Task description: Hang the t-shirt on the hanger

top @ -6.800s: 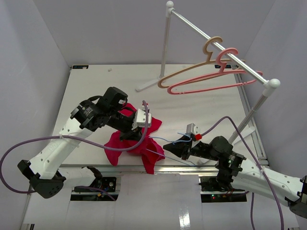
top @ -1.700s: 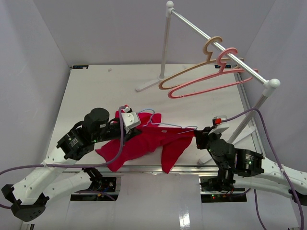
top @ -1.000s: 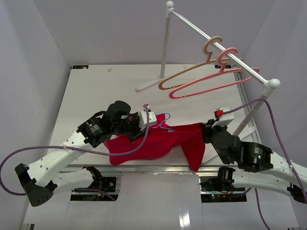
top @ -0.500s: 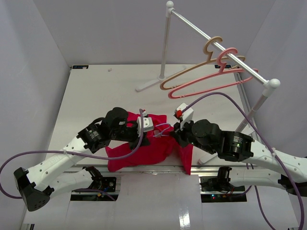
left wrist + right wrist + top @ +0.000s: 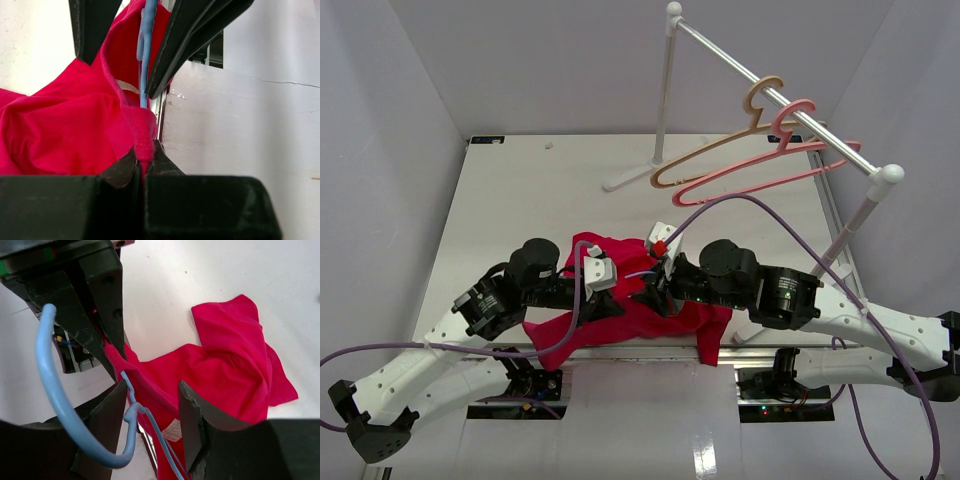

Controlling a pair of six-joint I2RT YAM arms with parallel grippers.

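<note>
Right wrist view: the right claw [image 5: 151, 390], clamped a few seconds ago, now stands half open, with the blue hanger [image 5: 50, 370] loose between its jaws, just above the collar [image 5: 116, 359]. That suggests the hanger has been threaded in and released. The left claw [image 5: 144, 150] pinches that collar, with the shirt [image 5: 60, 130] bunched below it.

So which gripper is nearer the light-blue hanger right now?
Right. The right gripper stands open with the hanger passing between its fingers; the left gripper is shut on the t-shirt at the collar, close by the wire.
</note>
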